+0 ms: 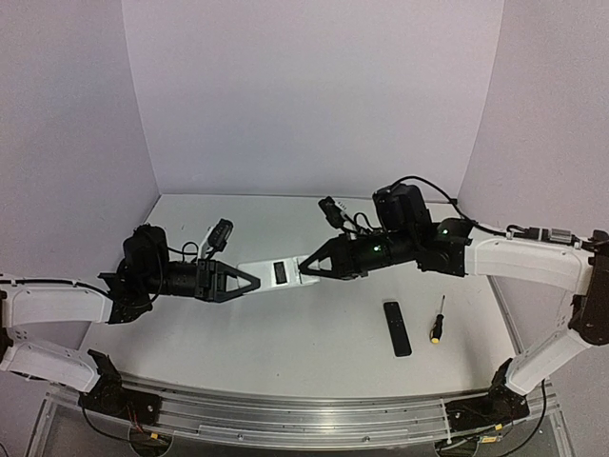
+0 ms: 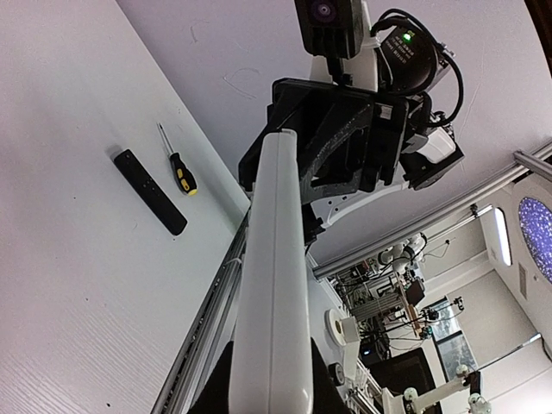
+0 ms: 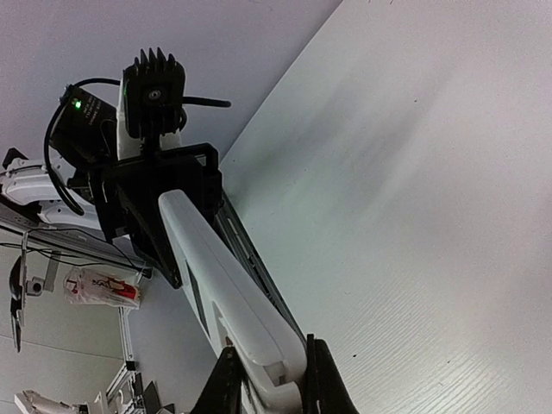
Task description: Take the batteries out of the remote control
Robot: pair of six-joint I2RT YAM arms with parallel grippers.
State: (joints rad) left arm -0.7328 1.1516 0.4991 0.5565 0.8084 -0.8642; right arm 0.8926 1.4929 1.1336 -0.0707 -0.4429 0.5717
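A white remote control [image 1: 266, 276] hangs in the air over the middle of the table, held at both ends. My left gripper [image 1: 249, 282] is shut on its left end, and its dark fingers flank the white body [image 2: 274, 285] in the left wrist view. The right gripper [image 1: 309, 267] is shut on the right end, with a finger [image 3: 226, 379] pressed against each side of the remote [image 3: 216, 276]. A dark rectangular panel shows on the remote's top face. The batteries are hidden.
A slim black remote [image 1: 397, 327] lies on the table at front right, with a yellow-and-black-handled screwdriver [image 1: 437, 320] just right of it. Both also show in the left wrist view: black remote [image 2: 149, 191], screwdriver [image 2: 178, 166]. The metal rail [image 1: 304, 414] runs along the near edge.
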